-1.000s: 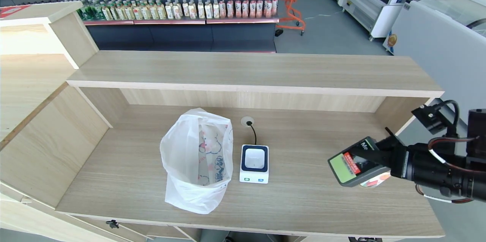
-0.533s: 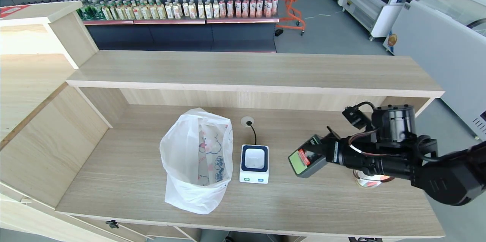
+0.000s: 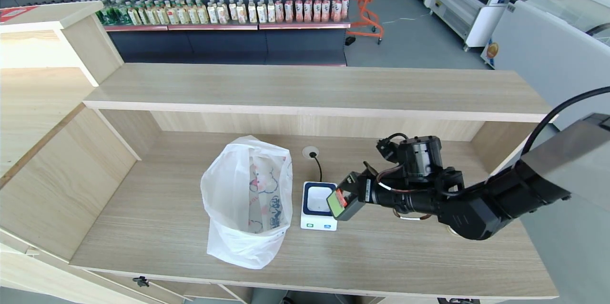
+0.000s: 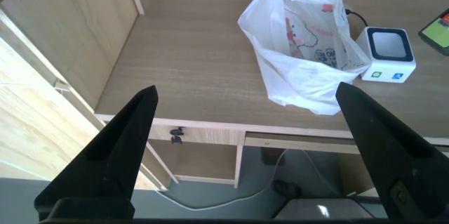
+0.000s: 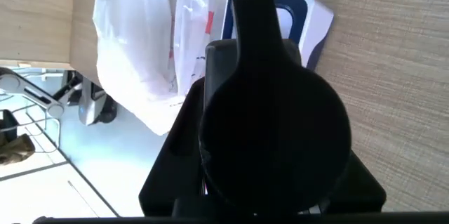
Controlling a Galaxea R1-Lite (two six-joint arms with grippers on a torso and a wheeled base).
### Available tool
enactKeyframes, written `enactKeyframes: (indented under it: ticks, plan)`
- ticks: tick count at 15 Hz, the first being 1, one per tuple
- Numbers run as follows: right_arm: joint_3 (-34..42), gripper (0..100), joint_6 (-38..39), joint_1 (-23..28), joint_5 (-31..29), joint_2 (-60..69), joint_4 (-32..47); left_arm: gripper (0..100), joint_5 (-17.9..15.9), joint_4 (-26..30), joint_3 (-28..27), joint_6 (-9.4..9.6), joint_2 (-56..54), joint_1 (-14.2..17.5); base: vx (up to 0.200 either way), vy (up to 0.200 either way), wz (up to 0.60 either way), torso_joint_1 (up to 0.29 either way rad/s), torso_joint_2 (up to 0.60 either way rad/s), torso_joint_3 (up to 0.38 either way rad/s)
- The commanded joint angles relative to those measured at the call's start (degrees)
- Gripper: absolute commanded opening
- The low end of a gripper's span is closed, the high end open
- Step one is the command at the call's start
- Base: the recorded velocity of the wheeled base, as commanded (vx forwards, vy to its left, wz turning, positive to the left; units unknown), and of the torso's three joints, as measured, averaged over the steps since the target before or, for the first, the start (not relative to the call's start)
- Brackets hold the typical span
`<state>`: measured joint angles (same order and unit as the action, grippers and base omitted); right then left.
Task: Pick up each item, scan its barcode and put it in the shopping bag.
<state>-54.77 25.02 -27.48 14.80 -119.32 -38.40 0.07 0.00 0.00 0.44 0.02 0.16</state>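
Dark box (image 3: pixel 344 201) clamped in right gripper (image 3: pixel 356 193), held at the scanner's (image 3: pixel 314 200) right edge, probably to present its barcode. Shopping bag (image 3: pixel 248 199) stands open just beside the scanner. Left gripper (image 4: pixel 245 97) fingers apart, empty.

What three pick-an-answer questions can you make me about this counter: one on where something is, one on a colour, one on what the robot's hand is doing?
1. Where is the scanner from the shopping bag?
A) beside it, on the robot's right
B) inside it
C) on the floor

2. What colour is the shopping bag?
A) black
B) white
C) orange

3. What is the right gripper doing?
A) hanging open
B) holding a mug
C) holding a dark box at the scanner

Answers: 1 A, the scanner stands on the counter just right of the bag. 2 B, its plastic is white, with some print inside. 3 C, the box with a green and red label sits in the gripper at the scanner's edge.
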Motion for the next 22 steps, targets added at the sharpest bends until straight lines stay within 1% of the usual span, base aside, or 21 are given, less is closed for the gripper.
enactKeyframes:
  ticks: [1,3,6,10,15,17,19,20,21,22]
  plan:
    - [-2.8,0,-0.1,-0.9,0.0,-4.4,-0.2,100,0.0,0.0,0.0,0.00,0.0,0.0,0.000,0.000,0.00,0.000,0.00,0.000]
    - [-5.1,0,-0.1,-0.7,-0.2,-7.0,-0.1,100,0.0,0.0,0.0,0.00,0.0,0.0,0.000,0.000,0.00,0.000,0.00,0.000]
    - [-8.6,0,-0.2,-0.7,-2.3,-9.4,-0.1,100,0.0,0.0,0.0,0.00,0.0,0.0,0.000,0.000,0.00,0.000,0.00,0.000]
    - [-12.7,0,-0.1,-1.4,-2.5,-11.9,-0.1,100,0.0,0.0,0.0,0.00,0.0,0.0,0.000,0.000,0.00,0.000,0.00,0.000]
    - [-17.5,0,-0.2,-3.4,-2.7,-15.5,-0.1,100,0.0,0.0,0.0,0.00,0.0,0.0,0.000,0.000,0.00,0.000,0.00,0.000]
    - [-19.2,0,-0.5,-4.2,-4.4,-16.8,0.0,100,0.0,0.0,0.0,0.00,0.0,0.0,0.000,0.000,0.00,0.000,0.00,0.000]
    - [-19.1,0,-0.2,-4.4,-5.0,-15.9,0.0,100,0.0,0.0,0.0,0.00,0.0,0.0,0.000,0.000,0.00,0.000,0.00,0.000]
    - [-18.5,0,1.1,-4.3,-4.9,-13.3,0.0,100,-0.1,0.0,0.0,0.00,0.0,0.0,0.000,0.000,0.00,0.000,0.00,0.000]
    - [-16.4,0,4.9,-4.3,-4.9,-9.7,-0.1,100,0.0,0.0,0.0,0.00,0.0,0.0,0.000,0.000,0.00,0.000,0.00,0.000]
    - [-16.2,0,5.2,-4.3,-4.9,-9.4,-0.2,100,0.0,0.0,0.0,0.00,0.0,0.0,0.000,0.000,0.00,0.000,0.00,0.000]
